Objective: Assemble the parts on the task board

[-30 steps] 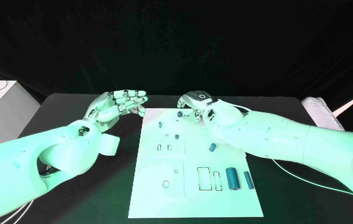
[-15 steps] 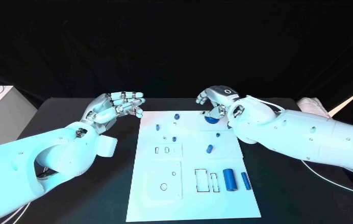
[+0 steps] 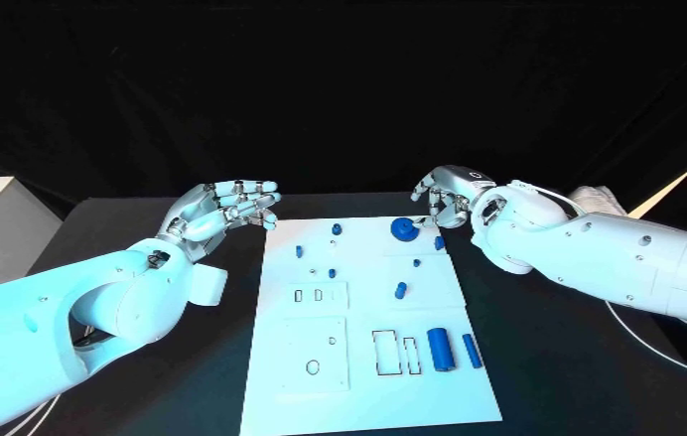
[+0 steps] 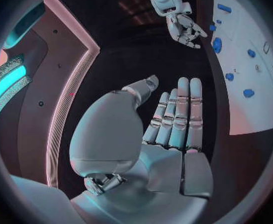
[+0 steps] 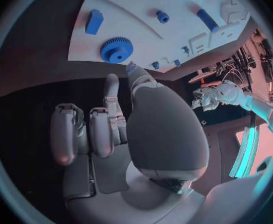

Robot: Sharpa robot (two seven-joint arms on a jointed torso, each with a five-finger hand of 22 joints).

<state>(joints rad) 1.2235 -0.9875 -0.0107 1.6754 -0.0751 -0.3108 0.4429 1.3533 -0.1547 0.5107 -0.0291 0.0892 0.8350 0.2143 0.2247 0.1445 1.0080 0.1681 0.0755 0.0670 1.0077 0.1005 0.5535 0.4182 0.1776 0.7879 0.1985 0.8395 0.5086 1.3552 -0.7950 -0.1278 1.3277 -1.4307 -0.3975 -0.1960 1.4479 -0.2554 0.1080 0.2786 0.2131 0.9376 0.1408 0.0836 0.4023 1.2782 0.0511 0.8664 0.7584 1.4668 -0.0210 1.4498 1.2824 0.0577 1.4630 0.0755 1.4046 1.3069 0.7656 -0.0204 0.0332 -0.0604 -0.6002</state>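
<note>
The white task board [image 3: 308, 312] lies in the middle of the black table. A blue gear [image 3: 405, 226] sits at its far end, and several small blue parts lie along it, among them a short peg [image 3: 401, 290] and two cylinders [image 3: 440, 349] near the front right. My right hand [image 3: 451, 194] hovers just right of the gear at the board's far right corner, fingers curled and holding nothing. The right wrist view has the gear [image 5: 116, 50] just past my fingertips [image 5: 111, 87]. Off the board's far left corner, my left hand [image 3: 229, 206] is raised with straight fingers [image 4: 183, 114] and nothing in it.
A pale cloth-like thing [image 3: 595, 198] lies at the table's far right edge and a white object [image 3: 12, 222] at the left edge. Rectangular and round recesses [image 3: 386, 350] mark the board's near half. Bare black table [image 3: 573, 386] flanks the board.
My right hand has moved right, from over the board's far end to beside its corner, uncovering the blue gear there. The camera view has shifted. The left hand has barely moved.
</note>
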